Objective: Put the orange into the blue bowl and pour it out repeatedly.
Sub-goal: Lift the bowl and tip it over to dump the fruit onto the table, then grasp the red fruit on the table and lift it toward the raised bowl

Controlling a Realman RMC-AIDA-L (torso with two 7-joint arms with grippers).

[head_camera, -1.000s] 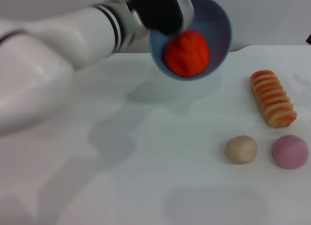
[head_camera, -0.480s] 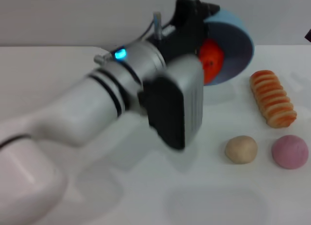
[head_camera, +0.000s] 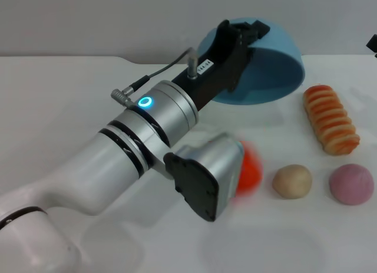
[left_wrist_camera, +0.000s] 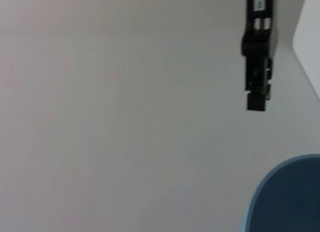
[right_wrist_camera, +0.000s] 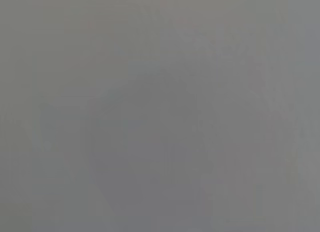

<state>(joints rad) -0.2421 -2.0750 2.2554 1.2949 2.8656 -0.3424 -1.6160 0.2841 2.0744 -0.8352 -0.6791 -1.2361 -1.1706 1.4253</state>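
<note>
Left pincer (head_camera: pixel 250 32) clamps the rim of the blue bowl (head_camera: pixel 268 72), holding it tipped mouth-down at the far side so the fruit spills. The orange (head_camera: pixel 248 168) is out on the white surface (head_camera: pixel 70 96), blurred, just left of the beige ball (head_camera: pixel 292 181). The right arm is partly visible.

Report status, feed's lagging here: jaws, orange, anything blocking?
Left gripper clamped on upturned blue bowl. Orange out on table, beside beige ball. Right gripper partly seen.
</note>
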